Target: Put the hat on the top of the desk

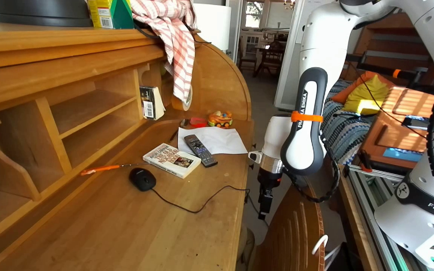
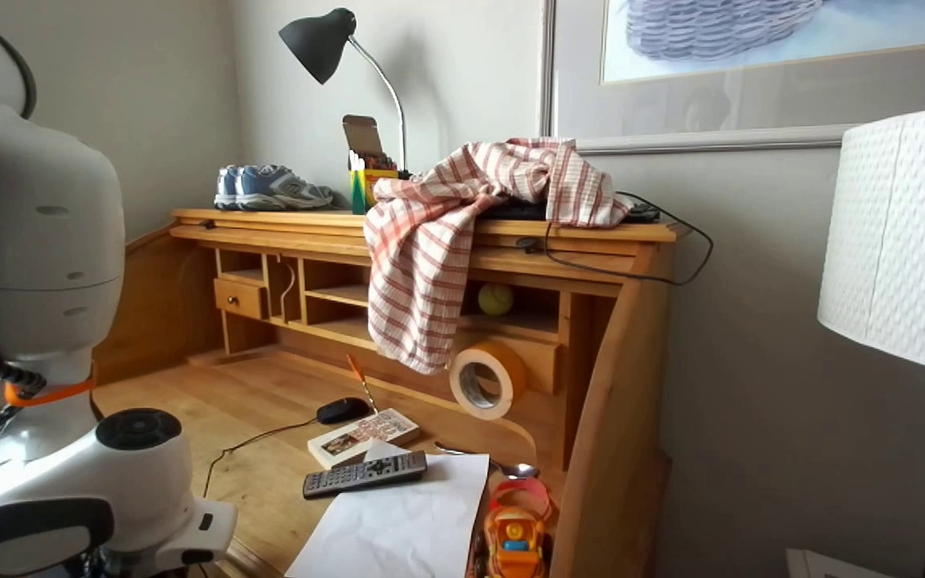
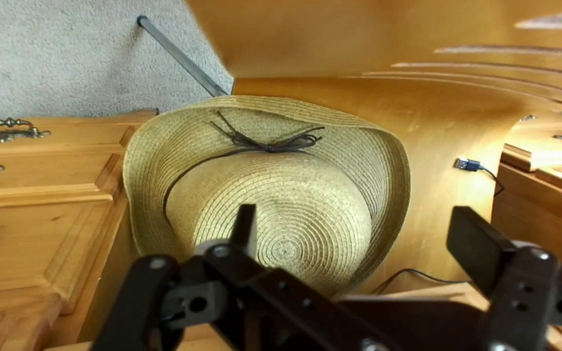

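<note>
The gripper [image 3: 356, 234] is set wide: in the wrist view its two black fingers [image 3: 246, 226] stand well apart, one of them overlapping the crown of the hat [image 3: 281, 195]. Contact between finger and hat cannot be determined. The hat lies crown toward the camera on the glossy wooden chair [image 3: 437, 146], with the desk [image 3: 27, 229] showing drawer fronts at both sides. It is woven straw, coiled in concentric rings, with a wide wavy brim and a dark cord [image 3: 271, 147] tied in a bow; gripper linkage covers its lower edge. A cable plug [image 3: 467, 165] lies near the brim. In an exterior view the arm [image 1: 311, 124] reads "FRANKA EMIKA"; on its base [image 1: 409, 226] the lettering is cut to "FRANK". The desk is honey-coloured wood with open cubbyholes and a curved side panel. On its worktop in both exterior views lie a black mouse [image 1: 142, 179], a paperback [image 1: 172, 160] with a title too blurred to read, a remote control [image 1: 200, 150] overlapping a white sheet [image 1: 224, 141], and an orange toy car [image 1: 220, 119]. On the raised back, a red-and-white checked cloth [image 2: 422, 265] hangs over the front edge, beside a yellow-green box [image 1: 113, 14] that carries a barcode. In an exterior view, a black rounded object [image 1: 43, 13] is cut off by the frame and cannot be identified.
</note>
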